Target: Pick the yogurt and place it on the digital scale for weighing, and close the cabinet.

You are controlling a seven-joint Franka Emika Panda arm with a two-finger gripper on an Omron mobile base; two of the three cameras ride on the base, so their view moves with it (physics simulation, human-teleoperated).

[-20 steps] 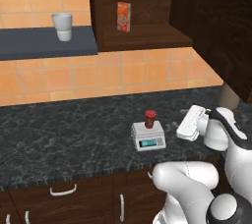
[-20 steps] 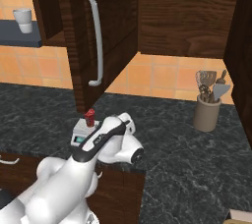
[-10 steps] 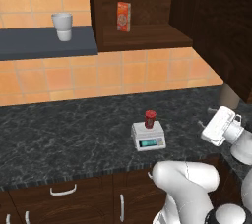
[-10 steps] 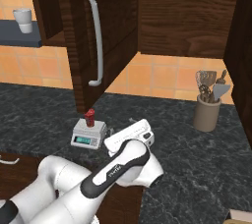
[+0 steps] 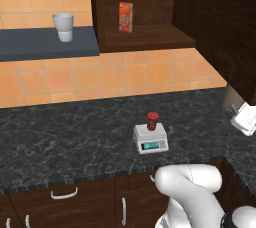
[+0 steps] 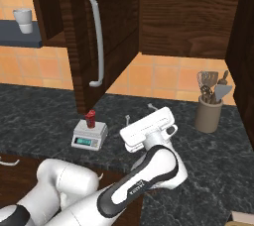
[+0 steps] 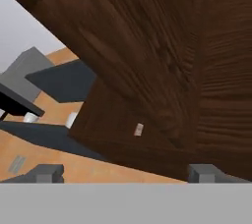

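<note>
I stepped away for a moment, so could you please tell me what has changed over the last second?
The gripper, open and empty, has swung right, away from the digital scale, and now points up at the open cabinet door. Nothing was taken hold of or let go. The yogurt stays on the scale, the door stays open, and the carton and white cup are unmoved.

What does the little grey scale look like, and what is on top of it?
The small light-grey square digital scale sits flat on the dark speckled stone counter, near its front edge. It looks like plastic, with a flat top plate and a greenish display on the front face. A small dark-red tapered yogurt cup with a brighter lid stands upright on the plate. Nothing else touches the scale. In the right base view it lies just below the open dark-brown wooden cabinet door.
</note>
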